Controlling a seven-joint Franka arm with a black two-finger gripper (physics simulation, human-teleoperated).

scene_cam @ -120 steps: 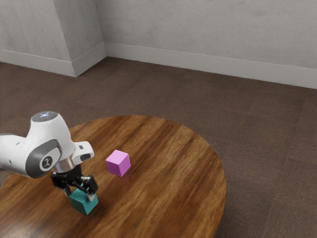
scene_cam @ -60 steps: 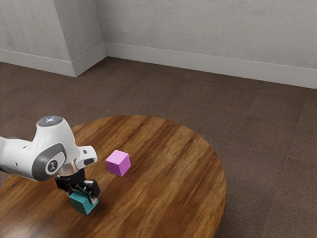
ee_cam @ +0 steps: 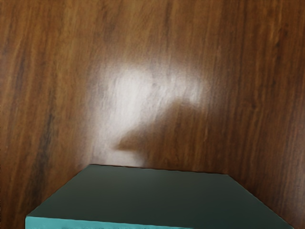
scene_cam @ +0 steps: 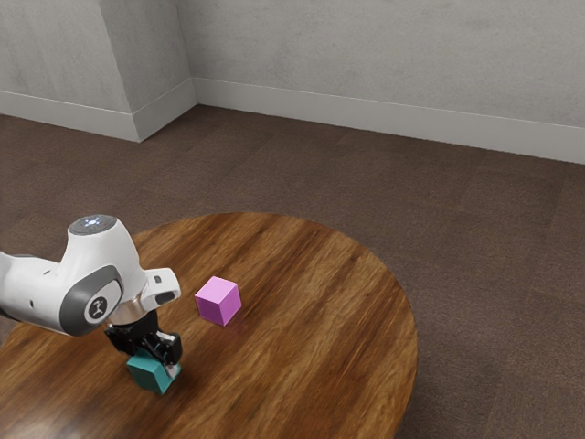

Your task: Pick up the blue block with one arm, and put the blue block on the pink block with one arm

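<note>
The blue block (scene_cam: 151, 376), a teal-blue cube, rests on the round wooden table (scene_cam: 311, 302) near its middle, at the exterior view's left. My gripper (scene_cam: 154, 359) is down over it, with a black finger on each side of the cube, shut on it. In the wrist view the blue block (ee_cam: 157, 200) lies directly under my hand, on the wood. The pink block (scene_cam: 218, 301) stands on the table a short way behind the blue one and toward the exterior view's right, apart from it.
The table's rim (scene_cam: 407, 366) curves close by at the exterior view's right, with dark floor beyond. A grey wall and baseboard (scene_cam: 366, 110) run along the back.
My hand has come down from just above the blue block until its fingers straddle the cube, and they have drawn in against it. Both blocks stay where they were.
</note>
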